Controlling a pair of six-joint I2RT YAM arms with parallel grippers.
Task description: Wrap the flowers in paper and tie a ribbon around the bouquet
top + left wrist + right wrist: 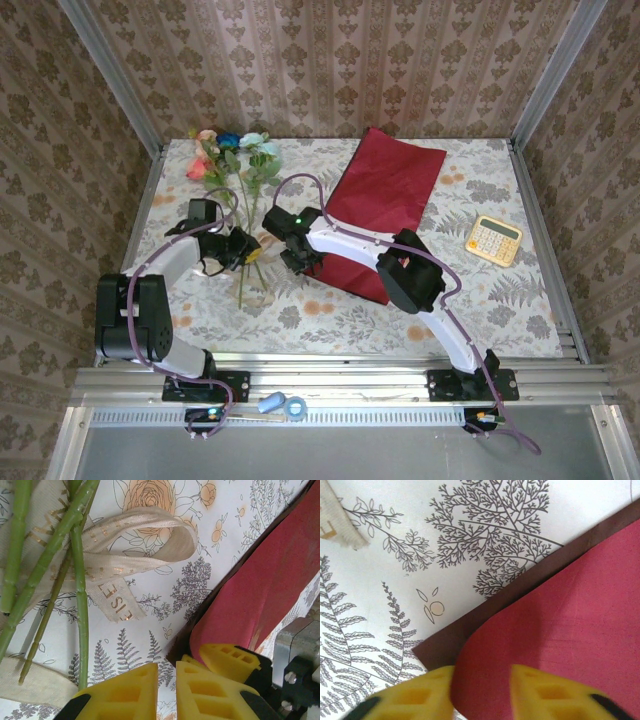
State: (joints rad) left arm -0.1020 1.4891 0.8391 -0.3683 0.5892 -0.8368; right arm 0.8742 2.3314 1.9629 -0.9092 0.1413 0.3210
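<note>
The paper [388,195] lay flat across the middle of the table, its long axis slanting from near-left to far-right. The right gripper [290,262] sat at the sheet's near-left corner. In the right wrist view the right gripper [482,690] stood with its jaws moderately apart, straddling the paper [560,620] where the edge curled up off the tablecloth [485,525]; no pinch could be made out.

The flowers [232,150] lay just left of the sheet, unwrapped, with blooms at the far end and stems [243,280] running toward the near edge, roughly alongside the paper's left side. The left gripper [240,252] was the nearer one to them. Its jaws [166,680] were drawn to a narrow slit with nothing between them. The stems [75,580] lay to its left, crossing the ribbon [135,540], and the paper [270,580] lay to its right.

The next move probably hinged on that gap: either the corner goes left toward the stems, or the stems go right onto the sheet
</note>
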